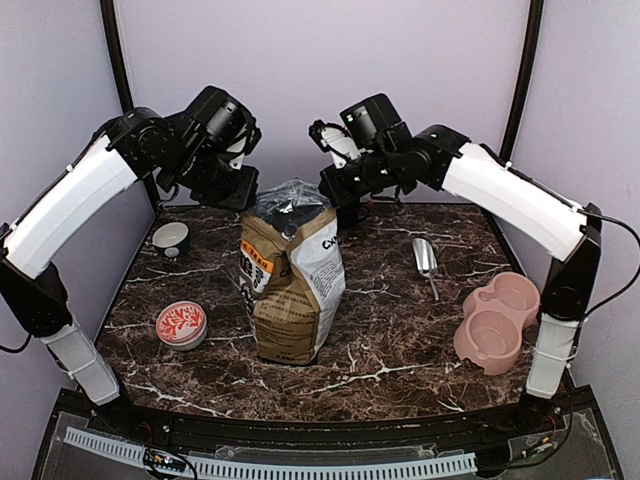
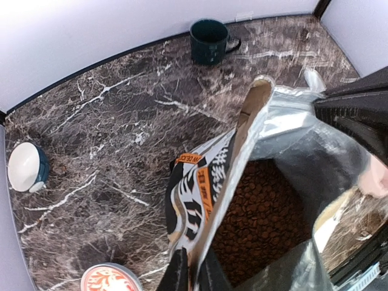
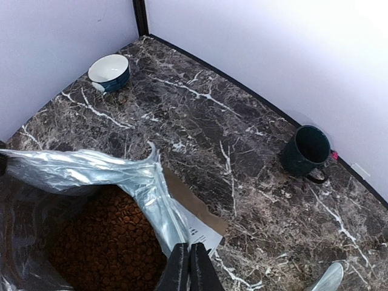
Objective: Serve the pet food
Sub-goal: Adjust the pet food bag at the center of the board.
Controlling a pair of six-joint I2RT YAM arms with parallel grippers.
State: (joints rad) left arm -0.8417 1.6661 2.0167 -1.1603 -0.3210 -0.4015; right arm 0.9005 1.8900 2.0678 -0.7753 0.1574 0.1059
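- Lilac walls (image 1: 320,60) close off the back and both sides of a dark brown, white-veined marble-patterned table (image 1: 400,350).
- Left gripper (image 2: 194,274): its black fingers (image 2: 179,274) stand only narrowly apart. The folded rim of a tall tan-and-white printed paper bag (image 1: 290,280) runs down between them.
- Right gripper (image 3: 188,268): its fingers (image 3: 179,267) are pressed together on the opposite rim, where the silver foil lining meets the paper.
- Seen from the top, the two grippers sit at 11 and 1 o'clock of the bag's mouth, which gapes between them.
- Pet food (image 2: 260,212), small reddish-brown dry kibble, lies heaped deep inside the upright paper bag. Crumpled foil lining overhangs part of it in both wrist views.
- Around the bag in the top view:
  - a white ceramic bowl with a blue outside (image 1: 171,238) at 10 o'clock
  - a round tin with a red-and-white patterned lid (image 1: 181,324) at 8 o'clock
  - a silver metal scoop (image 1: 425,258) at 3 o'clock
  - a pink plastic double bowl (image 1: 497,320) at 4 o'clock, close to the right arm's base
- The scoop lies between the bag and the double bowl, touching neither.
- A dark green mug (image 3: 306,151) stands by the back wall at 12 o'clock. In the top view the right gripper hides part of it.
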